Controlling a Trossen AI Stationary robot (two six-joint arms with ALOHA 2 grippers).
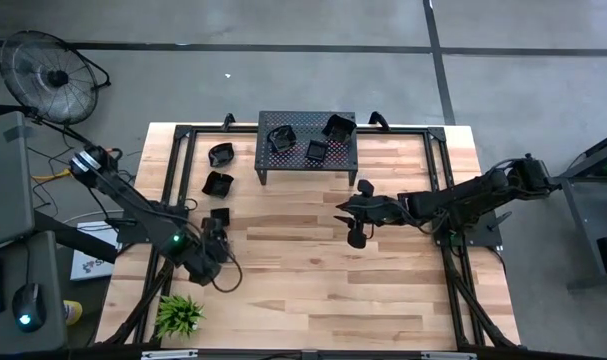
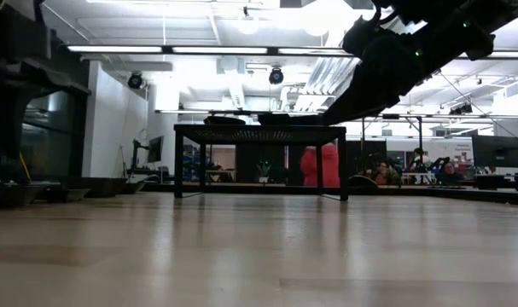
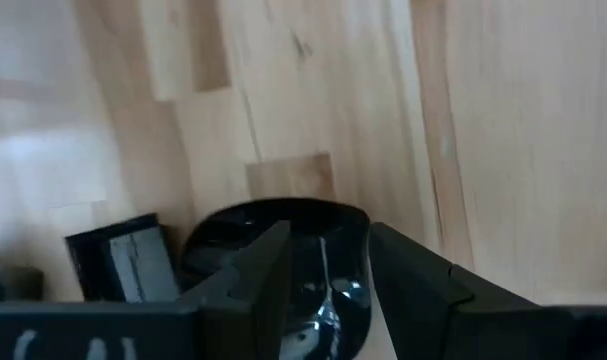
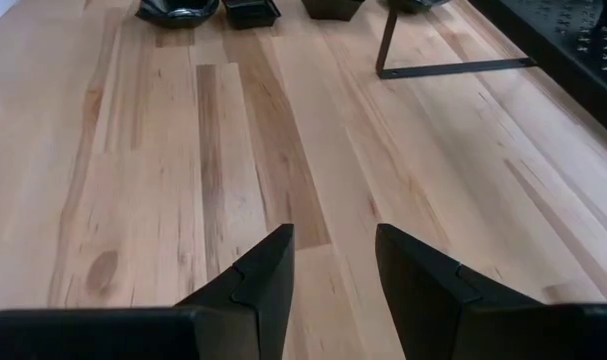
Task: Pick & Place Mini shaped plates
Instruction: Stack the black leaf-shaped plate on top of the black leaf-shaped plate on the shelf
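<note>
In the left wrist view, my open left gripper (image 3: 328, 235) stands over a rounded glossy black mini plate (image 3: 283, 215) lying on the wood, one finger above its hollow and the other beside its outer rim. Next to it lies a square dark dish (image 3: 123, 262). From above, the left gripper (image 1: 215, 238) is near the table's left side, just below a square plate (image 1: 219, 216). Two more plates (image 1: 221, 154) (image 1: 217, 184) rest on the table. Three others (image 1: 281, 138) (image 1: 316, 150) (image 1: 338, 127) sit on the stand. My right gripper (image 1: 349, 222) (image 4: 333, 235) hovers open over bare wood at mid-table. My left gripper comes slanting down over the rounded plate's rim (image 3: 358, 225), with its fingers (image 3: 408, 270) on either side of that rim. I cannot tell whether either finger touches it. The plate lies flat on the table.
The black perforated stand (image 1: 306, 168) (image 2: 259, 133) stands at the table's far middle. A small green plant (image 1: 180, 315) sits at the near left corner. Dark frame rails (image 1: 445, 180) run along the table's sides. Open wood lies between the two grippers and toward the near edge.
</note>
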